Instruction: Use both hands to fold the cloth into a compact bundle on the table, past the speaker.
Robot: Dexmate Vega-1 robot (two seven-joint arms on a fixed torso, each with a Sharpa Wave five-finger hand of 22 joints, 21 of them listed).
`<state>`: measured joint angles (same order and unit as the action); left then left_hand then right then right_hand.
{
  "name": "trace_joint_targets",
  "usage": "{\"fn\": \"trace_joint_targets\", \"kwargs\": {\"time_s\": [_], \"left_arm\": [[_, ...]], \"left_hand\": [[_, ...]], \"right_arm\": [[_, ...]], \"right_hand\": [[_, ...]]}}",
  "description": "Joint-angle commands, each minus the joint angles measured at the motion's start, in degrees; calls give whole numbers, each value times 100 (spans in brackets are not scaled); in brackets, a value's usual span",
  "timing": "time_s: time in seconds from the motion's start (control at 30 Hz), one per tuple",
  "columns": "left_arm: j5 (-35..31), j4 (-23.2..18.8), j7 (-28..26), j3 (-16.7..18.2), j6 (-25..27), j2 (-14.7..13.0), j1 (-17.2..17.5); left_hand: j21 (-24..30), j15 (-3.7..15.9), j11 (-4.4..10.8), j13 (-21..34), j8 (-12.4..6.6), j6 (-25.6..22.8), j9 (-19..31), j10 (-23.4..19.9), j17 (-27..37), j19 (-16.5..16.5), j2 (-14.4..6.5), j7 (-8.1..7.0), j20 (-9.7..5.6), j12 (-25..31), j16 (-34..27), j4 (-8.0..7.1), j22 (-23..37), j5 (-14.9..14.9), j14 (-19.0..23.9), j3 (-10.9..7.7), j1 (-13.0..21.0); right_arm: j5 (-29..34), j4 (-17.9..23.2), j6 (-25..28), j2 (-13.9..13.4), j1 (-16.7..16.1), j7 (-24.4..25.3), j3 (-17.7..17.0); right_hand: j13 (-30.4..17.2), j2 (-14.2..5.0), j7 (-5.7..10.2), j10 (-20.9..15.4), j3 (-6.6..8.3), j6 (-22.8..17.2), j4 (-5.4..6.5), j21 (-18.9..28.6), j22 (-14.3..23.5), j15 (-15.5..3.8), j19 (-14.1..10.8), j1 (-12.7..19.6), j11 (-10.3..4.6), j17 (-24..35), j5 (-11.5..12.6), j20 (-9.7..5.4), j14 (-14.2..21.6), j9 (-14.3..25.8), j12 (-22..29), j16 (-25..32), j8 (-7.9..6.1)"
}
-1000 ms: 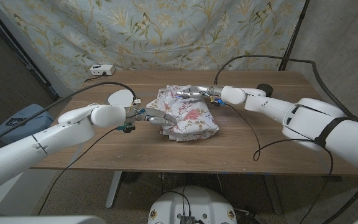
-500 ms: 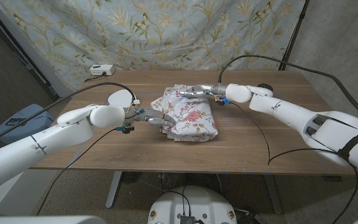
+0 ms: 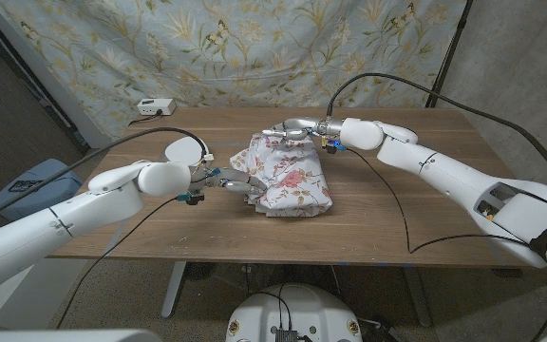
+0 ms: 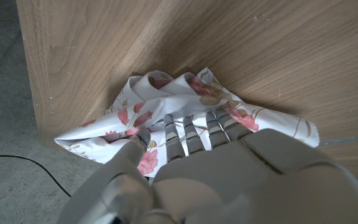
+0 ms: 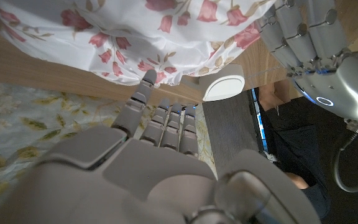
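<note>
Floral cloth [image 3: 286, 176] bunched mid-table [image 3: 397, 218], speaker [image 3: 183, 150] at its 9 o'clock. Left hand [image 3: 228, 178] pressing 9 o'clock edge, fingers together. Right hand [image 3: 295, 128] at 12 o'clock, fingers extended, holding nothing. Risk: loose folds springing open once pressure released.

The cloth [image 3: 288, 176] is white with red-pink flowers and olive leaves; the table [image 3: 416, 204] is brown wood grain; the speaker [image 3: 183, 150] is white; the backdrop curtain [image 3: 254, 47] is pale blue with yellowish leafy sprigs
</note>
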<state>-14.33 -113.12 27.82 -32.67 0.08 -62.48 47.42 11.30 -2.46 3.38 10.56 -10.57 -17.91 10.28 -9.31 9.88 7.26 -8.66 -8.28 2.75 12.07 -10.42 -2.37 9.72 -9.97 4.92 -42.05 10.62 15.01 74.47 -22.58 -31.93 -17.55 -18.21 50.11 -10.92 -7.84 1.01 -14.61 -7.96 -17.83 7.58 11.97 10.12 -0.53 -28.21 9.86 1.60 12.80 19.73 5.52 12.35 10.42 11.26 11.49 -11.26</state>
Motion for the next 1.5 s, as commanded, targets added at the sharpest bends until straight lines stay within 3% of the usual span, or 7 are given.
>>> {"fn": "trace_joint_targets", "kwargs": {"time_s": [0.03,0.47,0.63,0.77,0.97,1.2,1.5], "left_arm": [[-61,69,24,-69,36,93,-63],[-67,65,-26,-80,143,155,-98],[-101,70,-47,-99,155,183,-130],[-108,54,-43,-99,196,170,-129],[-81,52,-63,-75,209,137,-114],[-75,80,-102,-53,154,99,-100],[-91,103,-122,-31,97,62,-99]], "left_hand": [[-2,17,4,29,-6,-62,9,-59,3,19,2,-7,27,-10,20,-13,27,-5,22,-30,-24],[-3,22,11,29,1,-52,9,-56,1,15,4,-17,21,-13,21,-11,27,-6,17,-31,-28],[-3,21,10,29,-2,-62,9,-59,1,15,4,-21,19,-13,20,-11,27,-5,20,-31,-31],[-3,21,5,29,-1,-61,9,-60,1,14,3,-22,21,-14,19,-13,27,-5,20,-32,-34],[-3,21,15,29,1,-59,9,-58,0,15,6,-21,15,-16,19,-11,27,-5,21,-32,-36],[-3,23,10,29,3,-57,9,-54,0,14,5,-26,9,-19,22,-10,27,-5,14,-34,-38],[-6,27,11,29,3,-57,9,-48,1,7,2,-23,16,-22,21,-11,27,-5,11,-34,-42]], "right_arm": [[-127,1112,397,-436,-356,-325,-460],[81,2287,927,-1221,-1034,-342,-950],[356,2647,1100,-1446,-1277,-316,-1027],[509,2832,1181,-1543,-1442,-309,-1056],[697,2967,1210,-1639,-1644,-294,-1071],[849,3053,1252,-1731,-1865,-272,-1097],[1106,2968,1300,-1746,-2083,-197,-1023]], "right_hand": [[-6,30,-5,-79,-8,-73,-53,-13,-3,27,-64,95,82,-6,23,21,75,0,59,46,-23],[-12,82,52,-342,-20,-185,-61,-29,-1,66,-81,122,178,-61,29,36,192,2,126,69,-35],[-13,86,74,-408,-37,-178,-35,-32,0,104,-82,83,145,-65,29,39,209,4,141,74,-26],[-13,86,19,-511,-73,-173,26,-44,3,133,-61,-14,1,-67,30,37,217,8,157,77,-15],[-10,85,-60,-543,-114,-168,88,-73,5,191,15,-124,-143,-68,34,4,162,12,135,57,-8],[-6,83,-78,-694,-145,-242,129,-87,6,198,69,-212,-193,-71,39,-25,159,13,159,59,-34],[-3,69,-97,-796,-177,-280,161,-163,2,175,359,-319,-172,-82,55,-159,200,15,140,72,-37]]}}
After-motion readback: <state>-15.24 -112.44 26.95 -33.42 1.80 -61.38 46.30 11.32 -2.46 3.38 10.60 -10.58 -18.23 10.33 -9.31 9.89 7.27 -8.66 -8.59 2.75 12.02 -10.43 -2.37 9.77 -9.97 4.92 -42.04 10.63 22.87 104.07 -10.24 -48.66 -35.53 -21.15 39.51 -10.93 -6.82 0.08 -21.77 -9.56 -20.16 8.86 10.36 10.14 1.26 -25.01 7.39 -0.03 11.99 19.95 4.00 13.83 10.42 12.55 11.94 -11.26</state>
